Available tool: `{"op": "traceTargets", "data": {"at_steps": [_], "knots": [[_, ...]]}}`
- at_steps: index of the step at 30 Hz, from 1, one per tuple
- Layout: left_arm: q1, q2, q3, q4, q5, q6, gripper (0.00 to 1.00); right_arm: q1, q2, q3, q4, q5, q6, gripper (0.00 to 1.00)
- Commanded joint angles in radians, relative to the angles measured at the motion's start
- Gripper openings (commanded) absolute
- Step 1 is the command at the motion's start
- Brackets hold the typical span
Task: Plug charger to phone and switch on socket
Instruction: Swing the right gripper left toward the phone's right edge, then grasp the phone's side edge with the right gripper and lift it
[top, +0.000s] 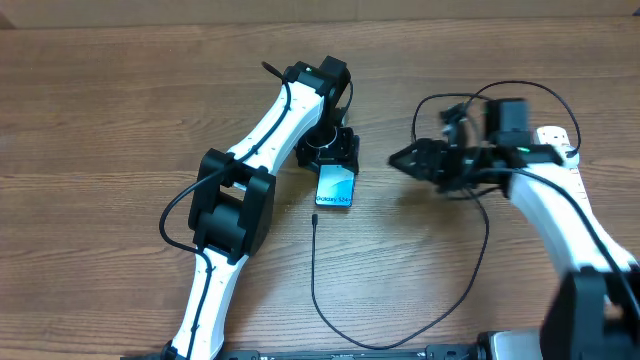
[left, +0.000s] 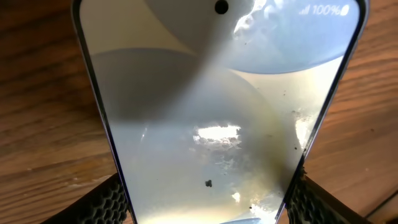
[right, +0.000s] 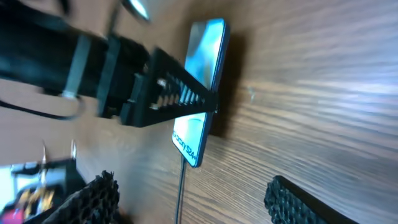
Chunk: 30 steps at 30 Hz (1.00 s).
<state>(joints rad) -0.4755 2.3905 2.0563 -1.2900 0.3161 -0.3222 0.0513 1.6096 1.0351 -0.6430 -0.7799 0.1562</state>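
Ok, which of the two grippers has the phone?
The left gripper: its fingers clamp the phone by its edges. The right gripper hangs open and empty, off to one side of the phone.

Phone (top: 336, 187) held mid-worktop (top: 100, 120)
Touching the phone's two sides, left fingers (left: 111, 200); charger (top: 312, 260) tip just before its near end, cable looping rightward; right gripper (top: 397, 159) to its right; socket (top: 553, 133) far right.

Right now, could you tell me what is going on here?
The left end effector grips the slim blue-screened smartphone by its edges. The right end effector hovers open beside it. The tip of the thin black charger cable lies at the phone's lower end; whether it is plugged in, I cannot tell.
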Motion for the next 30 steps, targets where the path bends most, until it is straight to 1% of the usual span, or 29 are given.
{"op": "traceTargets", "data": {"at_steps": [1, 4, 11, 17, 22, 25, 28, 30], "knots": [[0.006, 0.001, 0.025, -0.001, 0.048, 0.031, 0.65, 0.054, 0.087, 0.013, 0.049, -0.085, -0.008, 0.77], [0.006, 0.001, 0.025, -0.007, 0.049, 0.031, 0.65, 0.092, 0.16, 0.013, 0.108, -0.131, -0.007, 0.78], [0.006, 0.001, 0.025, -0.023, 0.062, 0.032, 0.65, 0.167, 0.269, 0.013, 0.214, -0.129, 0.011, 0.78], [0.006, 0.001, 0.025, -0.022, 0.089, 0.039, 0.65, 0.222, 0.31, 0.013, 0.304, -0.05, 0.163, 0.77], [0.006, 0.001, 0.025, -0.021, 0.089, 0.039, 0.65, 0.267, 0.333, 0.013, 0.388, -0.046, 0.245, 0.7], [0.006, 0.001, 0.025, -0.022, 0.089, 0.039, 0.65, 0.288, 0.334, 0.013, 0.424, -0.002, 0.293, 0.6], [0.006, 0.001, 0.025, -0.022, 0.096, 0.039, 0.65, 0.301, 0.334, 0.013, 0.441, 0.053, 0.339, 0.56], [0.006, 0.001, 0.025, -0.022, 0.096, 0.039, 0.65, 0.301, 0.334, 0.013, 0.457, 0.066, 0.349, 0.5]]}}
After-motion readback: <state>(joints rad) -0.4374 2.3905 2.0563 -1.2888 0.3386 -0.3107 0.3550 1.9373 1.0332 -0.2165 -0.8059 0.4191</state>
